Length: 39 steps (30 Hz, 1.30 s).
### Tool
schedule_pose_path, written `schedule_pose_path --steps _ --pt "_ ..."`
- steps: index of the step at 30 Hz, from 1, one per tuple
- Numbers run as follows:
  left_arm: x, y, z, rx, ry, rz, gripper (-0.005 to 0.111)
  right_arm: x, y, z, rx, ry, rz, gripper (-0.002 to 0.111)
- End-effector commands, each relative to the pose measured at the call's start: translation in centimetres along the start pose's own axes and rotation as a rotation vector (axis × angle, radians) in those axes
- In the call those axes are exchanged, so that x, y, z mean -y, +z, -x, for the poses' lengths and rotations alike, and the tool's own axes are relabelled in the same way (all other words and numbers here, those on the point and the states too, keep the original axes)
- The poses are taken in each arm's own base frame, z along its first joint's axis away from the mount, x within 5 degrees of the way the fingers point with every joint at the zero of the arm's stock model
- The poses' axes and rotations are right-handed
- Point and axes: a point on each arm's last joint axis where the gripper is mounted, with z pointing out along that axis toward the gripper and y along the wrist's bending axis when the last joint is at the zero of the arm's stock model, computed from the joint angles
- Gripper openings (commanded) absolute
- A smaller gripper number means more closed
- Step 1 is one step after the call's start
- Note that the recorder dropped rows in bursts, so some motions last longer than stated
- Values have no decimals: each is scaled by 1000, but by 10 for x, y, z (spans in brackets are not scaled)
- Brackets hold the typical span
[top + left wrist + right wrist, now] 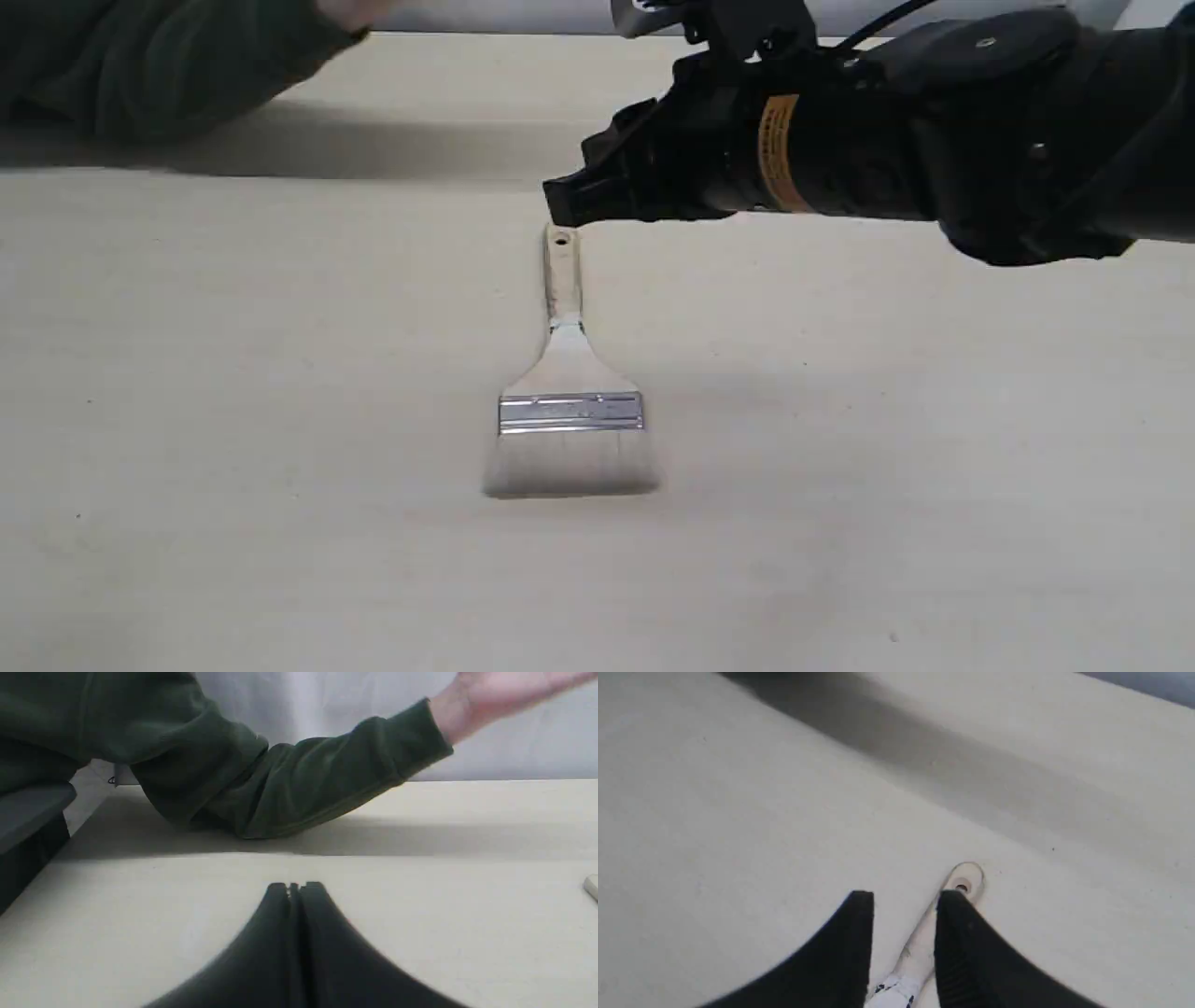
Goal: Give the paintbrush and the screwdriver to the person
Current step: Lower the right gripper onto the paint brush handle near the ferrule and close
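Note:
The paintbrush [569, 392] lies flat on the table, bristles toward the near edge and the holed handle end [964, 882] pointing away. My right gripper [560, 201] hangs over that handle end. In the right wrist view it [903, 896] is open, with the handle [920, 947] showing in the gap between its fingers and nothing gripped. My left gripper [294, 885] is shut and empty, well above the table. The person [289, 784] rests a dark green sleeve on the far side of the table, with the bare hand [495, 695] raised. The screwdriver is out of view.
The pale table [233, 420] runs wide on both sides of the brush. A dark ledge [28, 812] borders it beside the person's arm. The sleeve [140, 65] casts a broad shadow along the far part of the table. A grey wall stands behind.

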Motion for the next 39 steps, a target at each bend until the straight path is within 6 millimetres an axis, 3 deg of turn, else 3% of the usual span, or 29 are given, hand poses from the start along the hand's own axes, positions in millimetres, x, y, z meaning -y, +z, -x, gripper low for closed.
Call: schedule_pose_path --steps 1,7,13,19,25,39 --pt "1 0 0 9 -5 -10 0 0 12 -12 -52 5 7 27" --pt "1 0 0 9 -5 -10 0 1 37 -37 -153 14 17 44" --pt "1 0 0 9 -5 -10 0 3 54 -55 -223 19 9 45" --pt "1 0 0 9 -5 -10 0 -1 63 -54 -235 30 47 46" --pt "1 0 0 9 -3 -9 0 -3 71 -50 -230 58 62 56" --pt "1 0 1 13 -3 -10 0 0 93 -67 -286 65 46 56"
